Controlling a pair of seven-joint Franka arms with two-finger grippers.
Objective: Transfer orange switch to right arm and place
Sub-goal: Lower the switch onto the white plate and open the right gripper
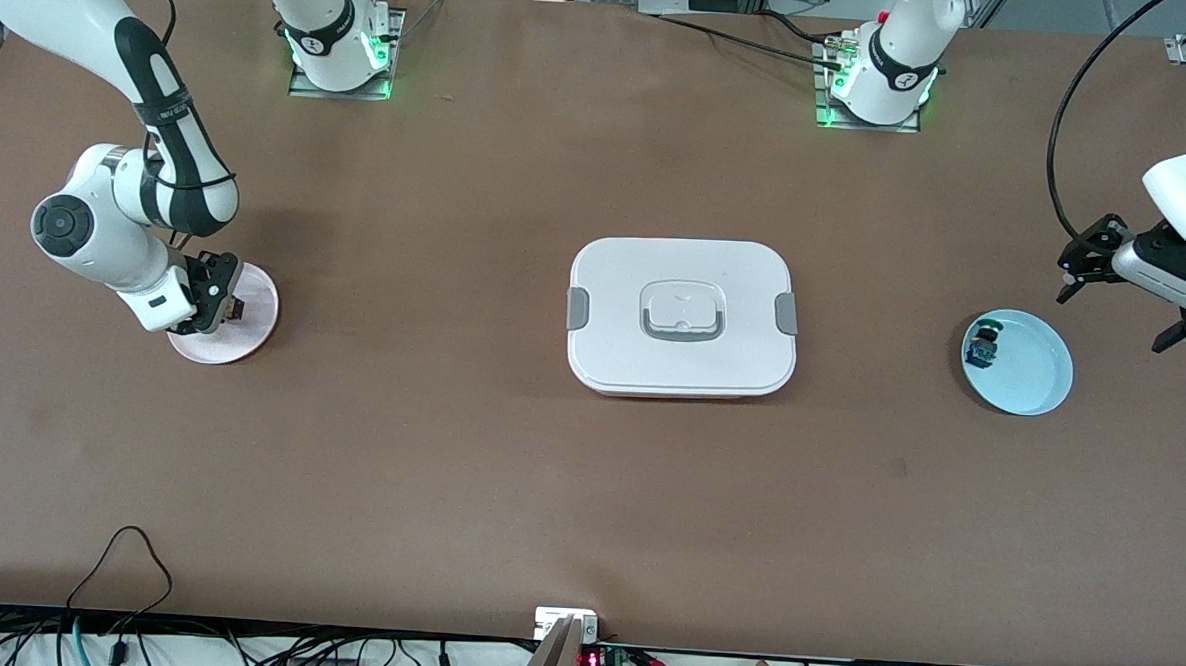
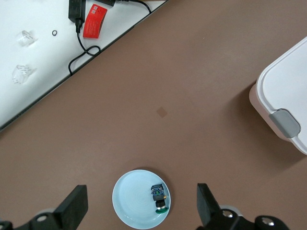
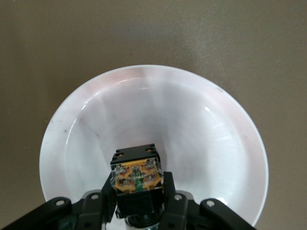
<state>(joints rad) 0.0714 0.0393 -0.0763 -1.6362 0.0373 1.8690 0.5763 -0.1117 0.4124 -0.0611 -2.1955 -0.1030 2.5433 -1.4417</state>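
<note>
Right wrist view: right gripper [image 3: 138, 203] clenched on the orange switch [image 3: 135, 176], held low over the pink plate [image 3: 216, 143] at the right arm's end; left gripper [image 2: 141, 206] released, waiting above the blue plate [image 2: 127, 199] with the blue-green switch [image 2: 159, 195].

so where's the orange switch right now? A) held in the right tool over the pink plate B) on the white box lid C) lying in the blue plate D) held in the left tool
A: the right wrist view shows the right tool shut on the orange switch above the pink plate; the blue plate holds only the blue-green switch, and the left tool is open.
</note>
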